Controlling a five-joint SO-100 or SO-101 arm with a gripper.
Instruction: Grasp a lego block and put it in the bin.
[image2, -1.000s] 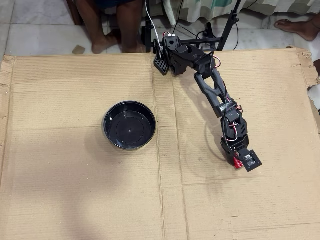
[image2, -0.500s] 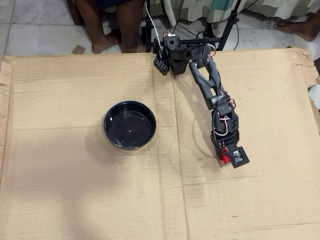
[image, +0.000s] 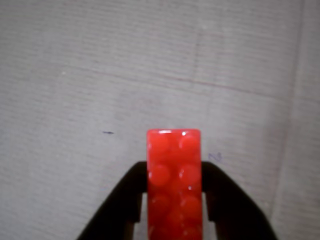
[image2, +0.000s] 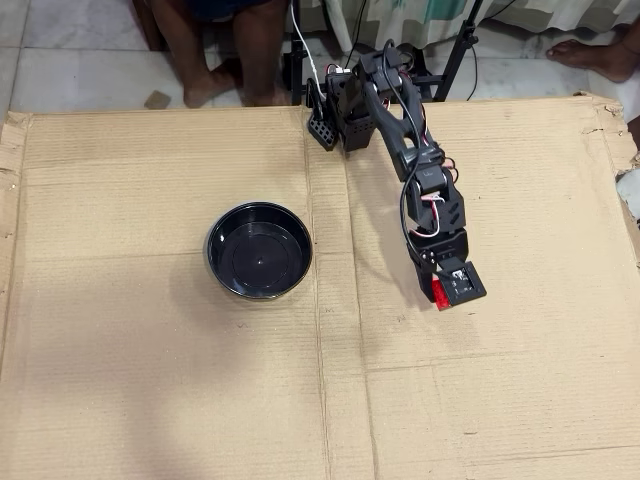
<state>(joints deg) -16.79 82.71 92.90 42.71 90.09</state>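
Observation:
The red lego block (image: 174, 185) fills the lower middle of the wrist view, studs facing the camera, clamped between two black fingers (image: 125, 200). My gripper (image: 174, 165) is shut on it, raised above bare cardboard. From overhead, the block (image2: 438, 292) shows as a small red patch at the arm's tip, right of centre, where the gripper (image2: 440, 296) hangs. The bin (image2: 259, 250), a round glossy black bowl with nothing in it, sits on the cardboard well to the left of the gripper.
A large cardboard sheet (image2: 180, 400) covers the work area. The arm's base (image2: 340, 105) stands at the back middle edge. A person's legs (image2: 215, 45) and a bare foot (image2: 595, 50) are on the tiled floor behind the sheet.
The arm has folded back and lifted, carrying the block up and to the left, toward the base. The bowl has not moved.

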